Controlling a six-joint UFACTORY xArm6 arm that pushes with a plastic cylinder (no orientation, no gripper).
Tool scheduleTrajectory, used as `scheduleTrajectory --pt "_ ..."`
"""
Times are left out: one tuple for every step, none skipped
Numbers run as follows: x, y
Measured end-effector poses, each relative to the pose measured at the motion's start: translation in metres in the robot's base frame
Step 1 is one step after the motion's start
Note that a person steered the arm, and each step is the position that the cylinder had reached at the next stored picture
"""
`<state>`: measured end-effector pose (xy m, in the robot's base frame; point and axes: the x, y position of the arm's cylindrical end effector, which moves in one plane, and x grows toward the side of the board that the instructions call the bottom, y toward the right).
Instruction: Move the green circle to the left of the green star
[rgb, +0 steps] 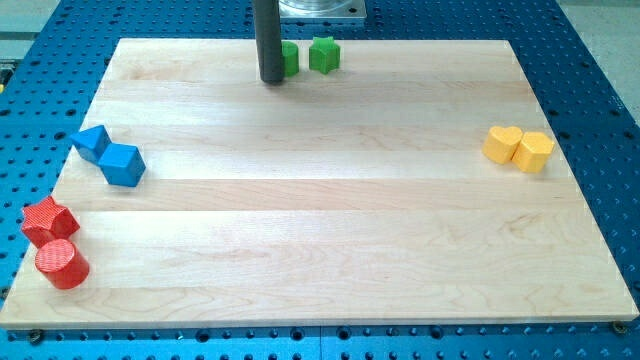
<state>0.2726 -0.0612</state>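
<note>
The green circle (289, 59) sits near the counter (320, 250) top edge, already left of the green star (324, 54), a small gap between. The tip (272, 80) touches the circle's left side; no pincer is fitted.

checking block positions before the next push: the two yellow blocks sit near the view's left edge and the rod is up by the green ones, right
Not quite. The two yellow blocks sit near the view's right edge of the board, not the left, as the camera view shows. The rest holds: my tip is at the view's top, right beside the green circle, with the green star just past it.
</note>
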Motion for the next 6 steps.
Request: scheduleTrajectory --pt "0.018 0.003" --pt "0.020 0.034" --pt "0.008 0.033" --pt "-0.003 0.031" --pt "-0.012 0.031" --pt "-0.012 0.029"
